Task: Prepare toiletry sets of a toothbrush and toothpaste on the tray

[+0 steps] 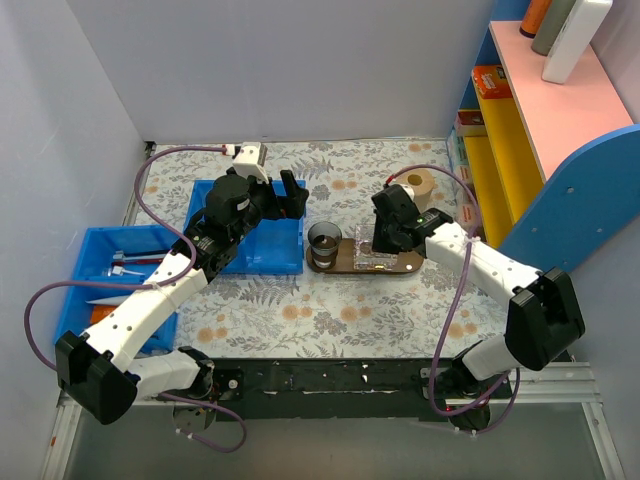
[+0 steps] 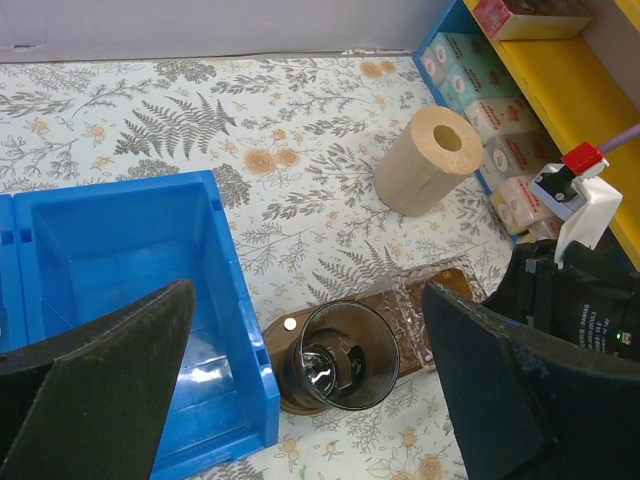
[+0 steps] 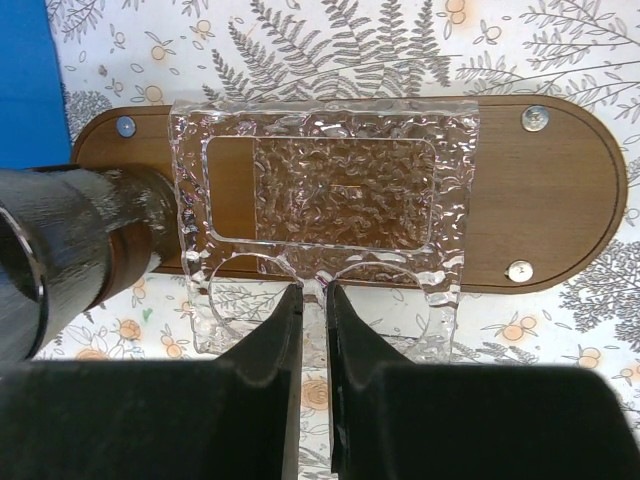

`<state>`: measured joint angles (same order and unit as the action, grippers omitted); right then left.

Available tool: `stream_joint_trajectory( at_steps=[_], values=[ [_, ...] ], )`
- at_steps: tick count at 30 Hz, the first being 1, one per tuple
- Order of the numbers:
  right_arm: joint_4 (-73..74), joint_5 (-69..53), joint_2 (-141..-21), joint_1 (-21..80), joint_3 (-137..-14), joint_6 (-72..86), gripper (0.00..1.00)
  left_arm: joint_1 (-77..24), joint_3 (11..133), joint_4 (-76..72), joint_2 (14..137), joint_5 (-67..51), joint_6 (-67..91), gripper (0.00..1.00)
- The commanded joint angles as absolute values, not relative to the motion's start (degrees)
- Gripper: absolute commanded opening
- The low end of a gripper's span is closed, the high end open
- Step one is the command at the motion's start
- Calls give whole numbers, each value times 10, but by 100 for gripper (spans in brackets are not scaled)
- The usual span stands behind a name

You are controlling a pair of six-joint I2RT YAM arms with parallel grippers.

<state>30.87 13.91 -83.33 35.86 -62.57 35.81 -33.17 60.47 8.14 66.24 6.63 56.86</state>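
Note:
The dark brown wooden tray (image 1: 408, 266) lies mid-table. A dark cup (image 1: 324, 240) stands on its left end. A clear textured holder (image 1: 372, 260) with two round holes lies across the tray (image 3: 540, 200). My right gripper (image 3: 313, 290) is shut on the thin strip between the holes at the near edge of the holder (image 3: 340, 190). My left gripper (image 2: 308, 300) is open and empty, above the gap between the blue bin (image 2: 120, 260) and the cup (image 2: 340, 355). Toothbrushes (image 1: 125, 265) lie in the far-left bin. The toothpaste is out of view.
Two blue bins (image 1: 248, 232) stand left of the tray; the far-left one (image 1: 95, 250) also holds an orange item (image 1: 96, 316). A paper roll (image 2: 430, 160) lies behind the tray. Shelves with boxes (image 1: 480, 140) stand at the right. A camera is mounted on the right arm.

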Motion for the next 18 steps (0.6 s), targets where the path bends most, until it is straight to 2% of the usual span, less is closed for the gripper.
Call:
stream_joint_trajectory(
  at_steps=[1,18],
  values=[
    [310,163,-840,380,-664,401,1,-329,599,80,650,55,570,98],
    [338,215,-866,417,-692,429,1,-328,600,82,650,47,570,98]
  ],
)
